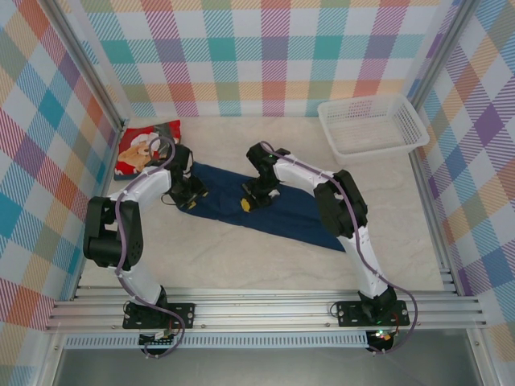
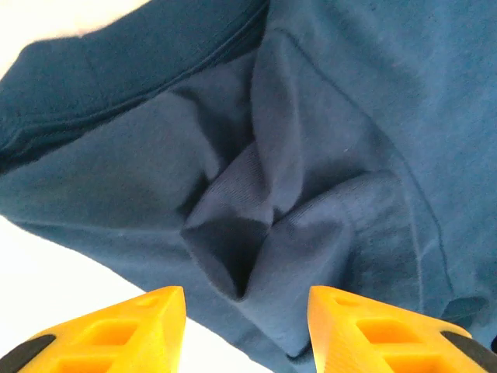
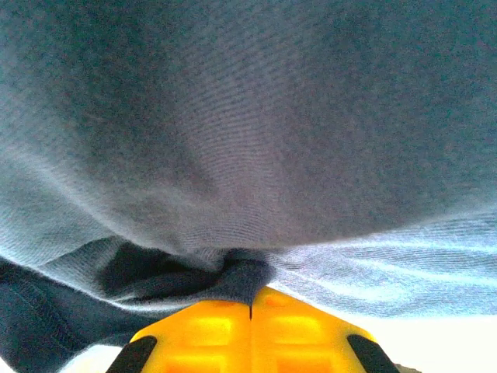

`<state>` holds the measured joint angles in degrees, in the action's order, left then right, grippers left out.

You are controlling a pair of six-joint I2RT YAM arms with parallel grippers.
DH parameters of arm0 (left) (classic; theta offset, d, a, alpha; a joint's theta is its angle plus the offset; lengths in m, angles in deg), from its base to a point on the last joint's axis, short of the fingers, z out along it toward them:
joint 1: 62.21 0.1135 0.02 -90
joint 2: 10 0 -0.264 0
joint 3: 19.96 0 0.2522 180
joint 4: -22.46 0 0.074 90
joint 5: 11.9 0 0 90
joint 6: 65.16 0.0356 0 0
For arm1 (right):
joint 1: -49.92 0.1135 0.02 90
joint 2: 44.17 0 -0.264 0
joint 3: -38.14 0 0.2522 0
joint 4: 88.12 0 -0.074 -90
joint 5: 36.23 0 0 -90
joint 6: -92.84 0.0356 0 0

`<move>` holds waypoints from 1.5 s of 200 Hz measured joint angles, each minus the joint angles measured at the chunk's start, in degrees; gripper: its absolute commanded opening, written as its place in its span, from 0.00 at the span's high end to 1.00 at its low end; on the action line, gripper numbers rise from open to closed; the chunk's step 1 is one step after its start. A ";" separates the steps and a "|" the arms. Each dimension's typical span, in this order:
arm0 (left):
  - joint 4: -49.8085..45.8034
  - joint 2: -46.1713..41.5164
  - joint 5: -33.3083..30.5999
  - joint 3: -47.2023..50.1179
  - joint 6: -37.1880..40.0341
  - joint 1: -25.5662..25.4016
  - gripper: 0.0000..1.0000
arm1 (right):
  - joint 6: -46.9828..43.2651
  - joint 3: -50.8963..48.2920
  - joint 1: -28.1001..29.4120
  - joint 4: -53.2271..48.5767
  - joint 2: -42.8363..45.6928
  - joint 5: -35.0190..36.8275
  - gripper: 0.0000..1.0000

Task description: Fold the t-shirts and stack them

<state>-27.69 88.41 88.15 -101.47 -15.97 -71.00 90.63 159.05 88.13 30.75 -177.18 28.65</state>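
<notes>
A dark navy cloth t-shirt [image 1: 282,211] lay spread on the pale marbled table [image 1: 241,269], stretching from the middle towards the near right, with its left end close to the left arm [image 1: 133,205]. A red cloth t-shirt with a teddy-bear picture [image 1: 145,149] lay as a compact rectangle at the far left of the table, just beyond the navy one and apart from it. A white plastic mesh basket [image 1: 378,148] stood at the far right corner, well apart from both shirts.

Both arms reached down onto the left half of the navy t-shirt, the right arm [image 1: 342,201] bending in from the right side. In the left wrist view, the left jaws stood spread, their yellow fingertips [image 2: 144,326] apart with nothing clamped between them; just ahead of the gap the navy cloth [image 2: 326,140] was puckered into a small raised crease, and a stitched hem ran across the upper left of that view. In the right wrist view, the right jaws were pressed together, the yellow fingertips [image 3: 210,326] meeting on a bunched fold of the navy fabric [image 3: 248,140], which draped up and away from the pinch.
</notes>
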 measured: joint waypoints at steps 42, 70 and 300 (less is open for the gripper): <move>2.19 0.11 0.63 0.50 -0.26 0.00 0.63 | -0.02 -0.68 0.00 0.20 0.00 0.00 1.00; 3.19 0.48 0.92 1.95 -0.31 -0.07 0.66 | -0.04 -0.68 0.00 0.24 0.00 0.00 1.00; -4.59 -1.62 -12.59 -0.02 5.51 -2.01 1.00 | -9.97 5.29 -1.57 -9.18 2.97 2.36 1.00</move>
<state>-32.28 86.79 75.56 -101.49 -10.47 -73.01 80.66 164.34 86.56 21.57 -174.20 31.01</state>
